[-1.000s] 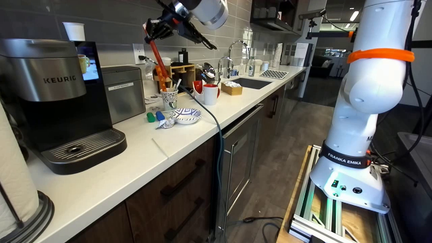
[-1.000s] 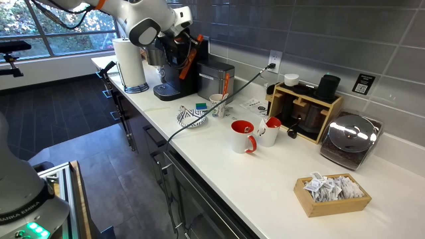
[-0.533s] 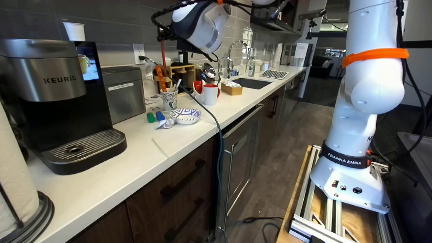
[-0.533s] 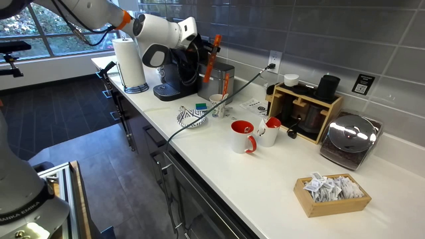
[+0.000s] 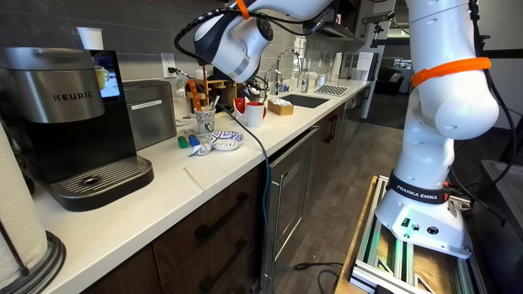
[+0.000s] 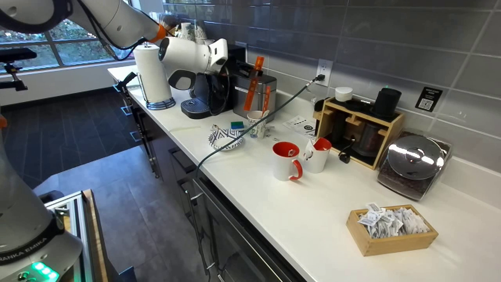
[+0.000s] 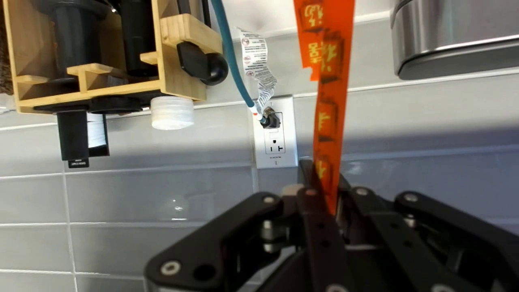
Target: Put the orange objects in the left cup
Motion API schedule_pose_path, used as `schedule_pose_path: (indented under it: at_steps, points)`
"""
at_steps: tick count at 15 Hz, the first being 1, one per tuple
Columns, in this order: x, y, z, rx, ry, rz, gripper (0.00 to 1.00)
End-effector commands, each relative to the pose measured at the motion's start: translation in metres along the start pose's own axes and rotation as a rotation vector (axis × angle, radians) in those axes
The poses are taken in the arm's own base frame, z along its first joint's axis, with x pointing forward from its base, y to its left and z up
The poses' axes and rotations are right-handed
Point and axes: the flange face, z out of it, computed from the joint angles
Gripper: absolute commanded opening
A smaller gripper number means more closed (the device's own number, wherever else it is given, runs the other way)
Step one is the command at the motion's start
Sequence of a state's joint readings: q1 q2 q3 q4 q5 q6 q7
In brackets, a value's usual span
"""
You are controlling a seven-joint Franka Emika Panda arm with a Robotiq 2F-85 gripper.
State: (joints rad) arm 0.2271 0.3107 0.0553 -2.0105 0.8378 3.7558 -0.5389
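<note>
Over the counter (image 6: 332, 205) hangs my arm (image 5: 233, 43); coffee maker (image 5: 49, 94) left, bin (image 5: 153, 112) beside it, mugs (image 6: 282, 166) further right. Cable (image 7: 228, 44) slants across the cup (image 6: 258, 132) in an exterior view. My gripper (image 7: 325, 184) is clamped on one orange stick (image 7: 326, 134), tilted, low end near the rim, depth unclear; second stick (image 6: 267, 96) stands inside. Arm mostly masks gripper in an exterior view; wrist view crops the held stick.

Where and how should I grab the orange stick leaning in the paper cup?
The orange stick leans in the paper cup, lower end hidden, so probably pinch its exposed upper end from above. The gripper holds another stick; release that first.
</note>
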Motion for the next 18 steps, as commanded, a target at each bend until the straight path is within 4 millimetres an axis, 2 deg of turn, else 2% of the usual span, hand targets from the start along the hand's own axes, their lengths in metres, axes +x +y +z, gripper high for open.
schedule_pose_path:
  at_steps: [1,6,13,17,18]
  points:
    - [0.0,-0.021,0.002,-0.034,0.071,0.003,0.02]
    - [0.004,-0.02,0.01,-0.124,0.135,-0.021,0.02]
    - [-0.015,-0.025,0.035,-0.167,0.113,-0.045,0.02]
    - [-0.019,-0.024,0.045,-0.201,0.117,-0.048,0.02]
    - [-0.018,-0.022,0.046,-0.21,0.12,-0.047,0.32]
